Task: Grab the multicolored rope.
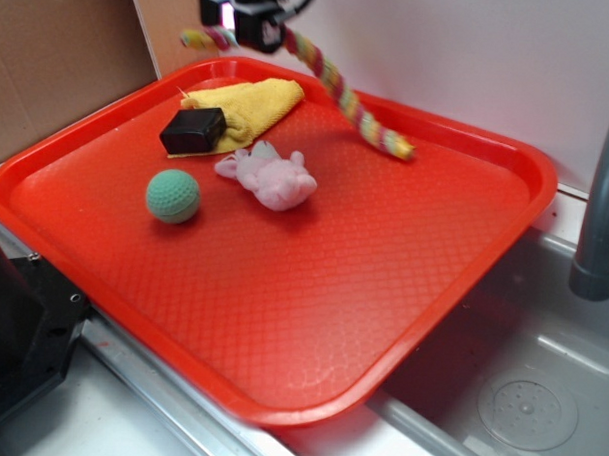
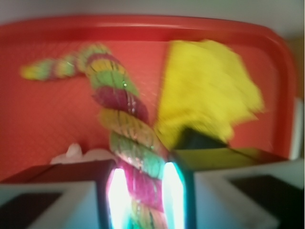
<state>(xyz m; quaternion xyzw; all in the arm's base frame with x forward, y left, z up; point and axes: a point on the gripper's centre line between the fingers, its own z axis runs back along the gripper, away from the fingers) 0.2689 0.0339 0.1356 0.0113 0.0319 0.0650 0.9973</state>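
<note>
My gripper point(image 1: 244, 18) hangs high above the far left part of the red tray point(image 1: 453, 283), shut on the multicolored rope point(image 1: 335, 81). The rope is lifted; one short end sticks out left of the gripper, the long end droops right and down to the tray near its back rim. In the wrist view the rope point(image 2: 124, 124), in yellow, pink and green bands, runs up from between the two glowing fingers point(image 2: 117, 196) of the gripper point(image 2: 143, 198) and trails away to the upper left.
On the tray lie a yellow cloth point(image 1: 251, 104), a black block point(image 1: 194, 130) on its edge, a pink plush toy point(image 1: 271, 177) and a green ball point(image 1: 173, 195). A grey faucet pipe point(image 1: 604, 198) and sink basin point(image 1: 524, 396) are at the right. Cardboard stands at the back left.
</note>
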